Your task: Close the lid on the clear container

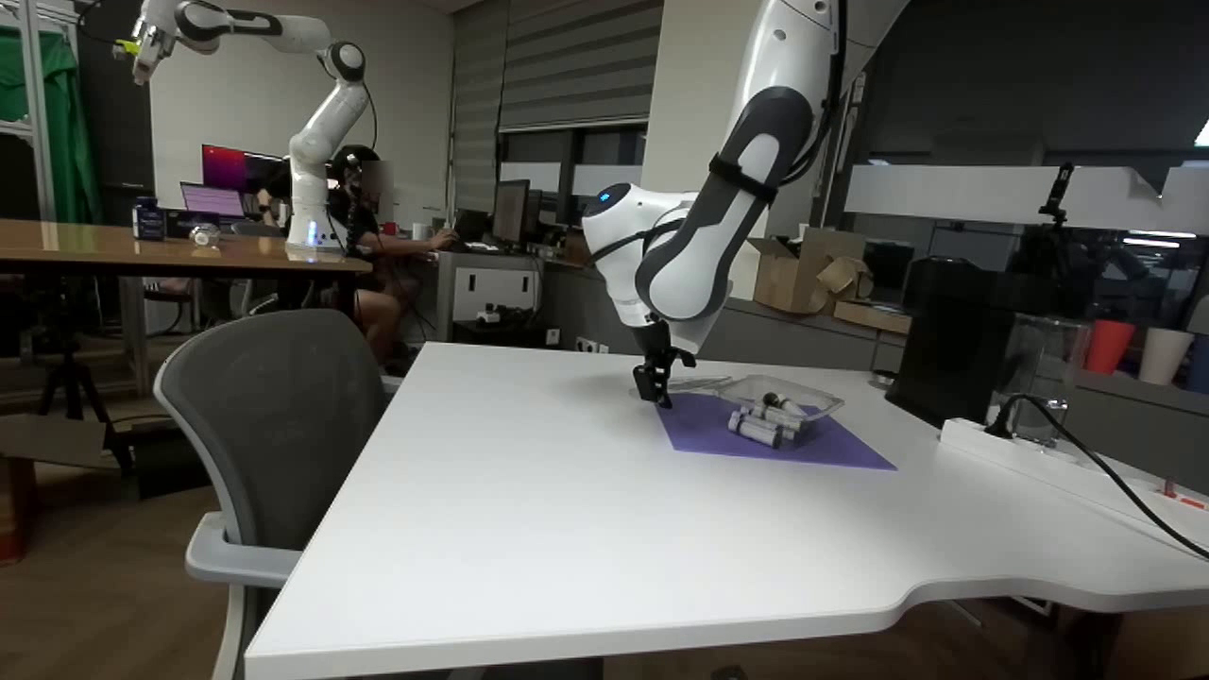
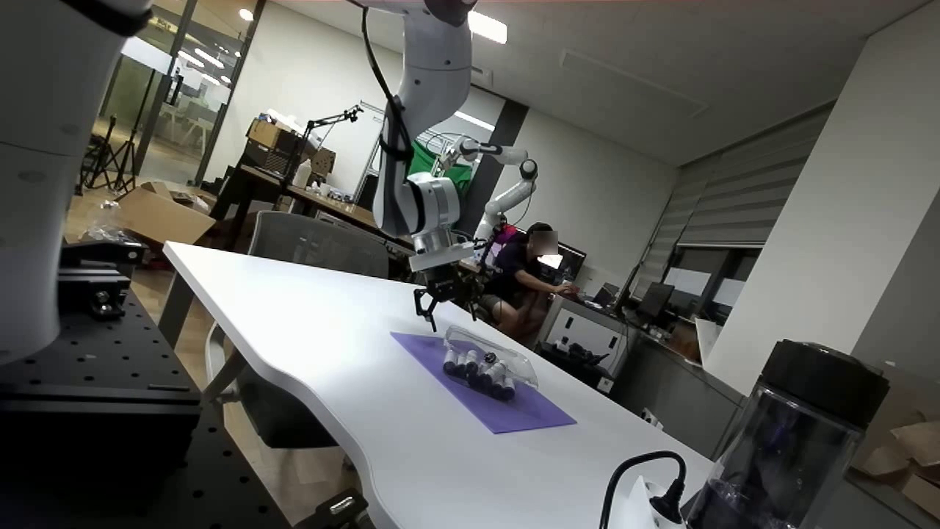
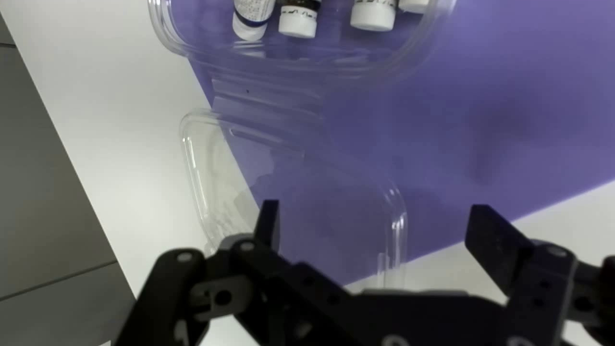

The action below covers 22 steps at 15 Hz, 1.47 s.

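Note:
The clear container [image 1: 831,408] sits on the purple mat with several small bottles [image 1: 756,430] in it. It also shows in an exterior view [image 2: 525,367] and, cut off, at the top of the wrist view [image 3: 166,31]. Its clear lid [image 3: 307,187] is folded open, lying out flat from the hinge, partly past the mat's edge; it also shows in an exterior view [image 1: 694,383]. My gripper [image 3: 375,214] is open and empty over the lid's far end. It also shows in both exterior views [image 1: 665,385] [image 2: 453,320]. Whether a finger touches the lid I cannot tell.
The purple mat [image 1: 699,439] lies on the white table [image 1: 529,529]. A white power strip [image 1: 1058,472] with a black cable, a clear jar [image 1: 1034,368] and a black box [image 1: 954,340] stand at the table's side. A grey chair [image 1: 283,425] is at another edge.

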Tool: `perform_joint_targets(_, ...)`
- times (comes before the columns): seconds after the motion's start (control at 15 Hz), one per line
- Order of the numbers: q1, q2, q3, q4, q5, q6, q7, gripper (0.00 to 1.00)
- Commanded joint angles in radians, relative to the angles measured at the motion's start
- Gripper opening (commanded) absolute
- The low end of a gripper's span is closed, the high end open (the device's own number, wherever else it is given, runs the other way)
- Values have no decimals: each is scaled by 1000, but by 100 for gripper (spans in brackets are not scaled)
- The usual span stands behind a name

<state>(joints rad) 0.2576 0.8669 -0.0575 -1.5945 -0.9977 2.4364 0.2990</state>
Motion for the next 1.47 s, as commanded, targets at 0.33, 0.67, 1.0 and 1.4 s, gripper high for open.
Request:
perform_joint_targets(0.33, 48, 101, -58, 112, -202, 4, 55, 100)
perform_joint_targets(0.67, 61, 132, -53, 146, -344, 2, 123, 100)
perform_joint_targets(1.0, 53, 158, -33, 182, -479, -12, 206, 100)
perform_joint_targets(1.4, 44, 189, -26, 229, -612, -36, 299, 100)
